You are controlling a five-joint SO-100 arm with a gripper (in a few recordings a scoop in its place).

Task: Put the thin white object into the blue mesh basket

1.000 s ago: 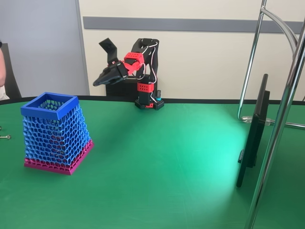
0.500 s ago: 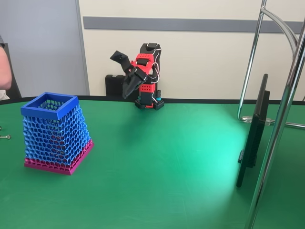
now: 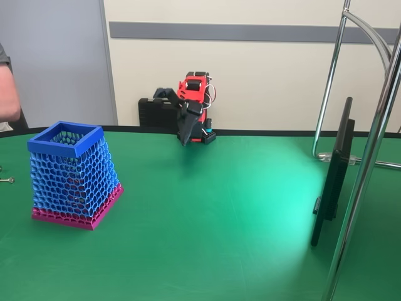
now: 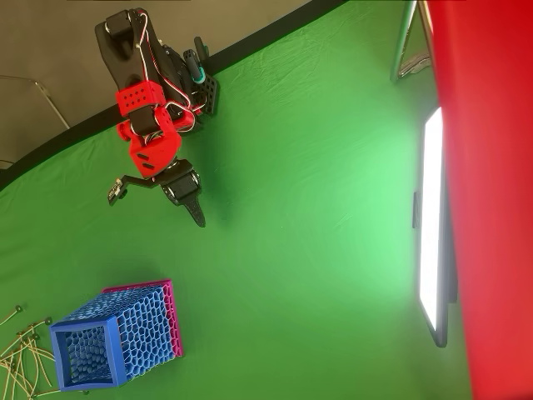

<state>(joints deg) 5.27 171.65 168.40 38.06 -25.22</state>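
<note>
A: Where is the arm?

B: Folded up at the far edge of the green table (image 3: pixel 219 219), red and black, with the gripper (image 3: pixel 184 139) hanging tip-down just in front of its base. In the overhead view the gripper (image 4: pixel 196 214) points out over bare cloth, well apart from the basket.

A: Jaws?

B: Shut. The fingers read as one dark wedge in both views, and I see nothing between them.

A: And the basket?

B: The blue mesh basket (image 3: pixel 72 175) stands upright on its pink base near the left side of the fixed view, rim up. From above, the blue mesh basket (image 4: pixel 117 337) sits in the lower left corner.

A: The thin white thing?

B: Several pale strands (image 4: pixel 21 354) with small dark tips lie crossed on the cloth just beside the basket, at the left edge of the overhead view (which one is meant, I cannot tell). Whether any lies inside the basket, the mesh hides.

A: Anything else?

B: The tip of one of those strands at the left edge, a person's arm (image 3: pixel 7 94) above it, and a flat screen (image 3: pixel 332 175) standing edge-on at the right.
</note>
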